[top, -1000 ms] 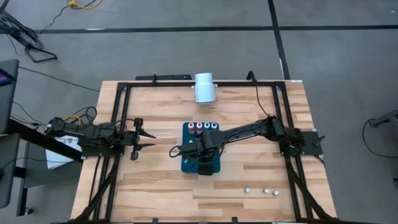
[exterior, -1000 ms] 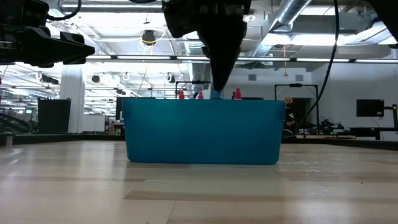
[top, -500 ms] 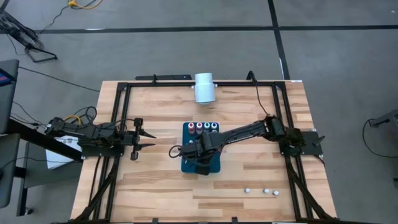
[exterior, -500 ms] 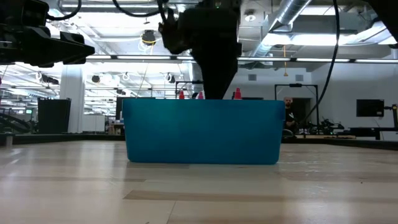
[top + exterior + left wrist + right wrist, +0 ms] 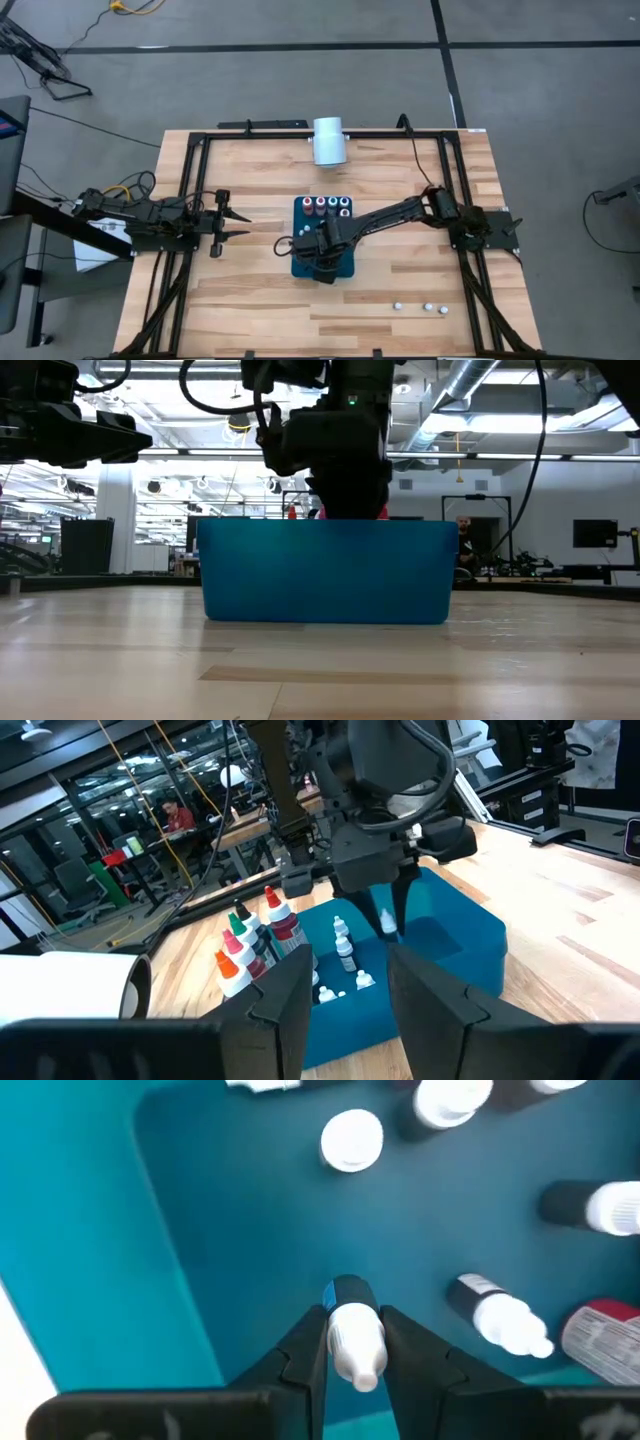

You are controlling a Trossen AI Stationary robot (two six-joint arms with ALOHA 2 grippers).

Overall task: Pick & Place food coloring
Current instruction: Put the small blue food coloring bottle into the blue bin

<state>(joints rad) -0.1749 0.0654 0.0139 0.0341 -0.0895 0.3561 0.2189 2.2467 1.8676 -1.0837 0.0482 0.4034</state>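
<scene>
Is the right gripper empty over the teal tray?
No: the right gripper is shut on a small bottle with a white cap, above the teal tray.

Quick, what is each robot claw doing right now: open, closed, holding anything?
Left gripper: open, holding nothing, waiting at the table's left side.
Right gripper: closed on a small food coloring bottle, held over the teal tray.

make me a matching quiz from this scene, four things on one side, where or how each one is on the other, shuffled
Things:
1. right gripper
2. left gripper
3. white cylinder
4. three loose white bits

Places or states:
A. lying at the table's far edge
B. shut on a small bottle over the teal tray
C. on bare wood near the right front corner
D. waiting at the left side, holding nothing

Pairs: 1-B, 2-D, 3-A, 4-C
</scene>
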